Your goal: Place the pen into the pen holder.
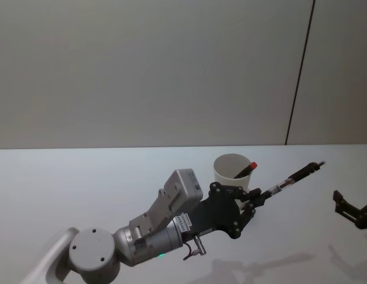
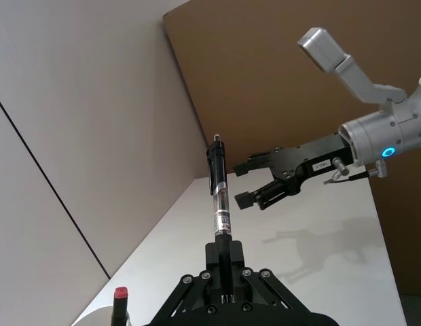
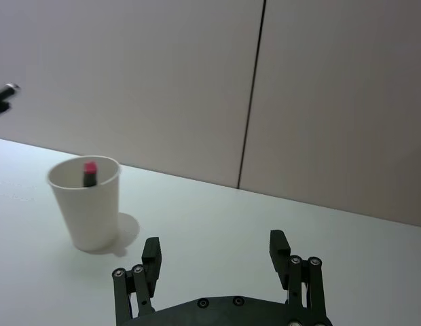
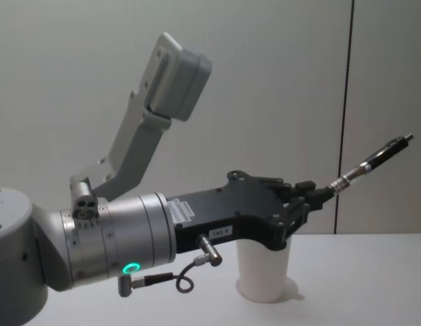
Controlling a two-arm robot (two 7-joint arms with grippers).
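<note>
pen (image 1: pixel 294 177) clamped in left gripper (image 1: pixel 257 198) beside pen holder (image 1: pixel 221 176), red-capped marker (image 1: pixel 245 171) inside; right gripper (image 3: pixel 215 242) wide open, empty

The left tool (image 2: pixel 224 257) clamps the black-and-clear pen (image 2: pixel 219 197) by its end. Beyond the pen's tip, the right tool (image 2: pixel 242 183) hangs above the white counter (image 2: pixel 333 272), fingers spread.

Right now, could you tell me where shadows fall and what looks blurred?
Head view: soft arm shadows lie on the table. Right wrist view: the pen holder casts a faint shadow at its base. Left wrist view: the open right pincer throws a pale shadow on the table; the pen in the left pincer looks sharp.
</note>
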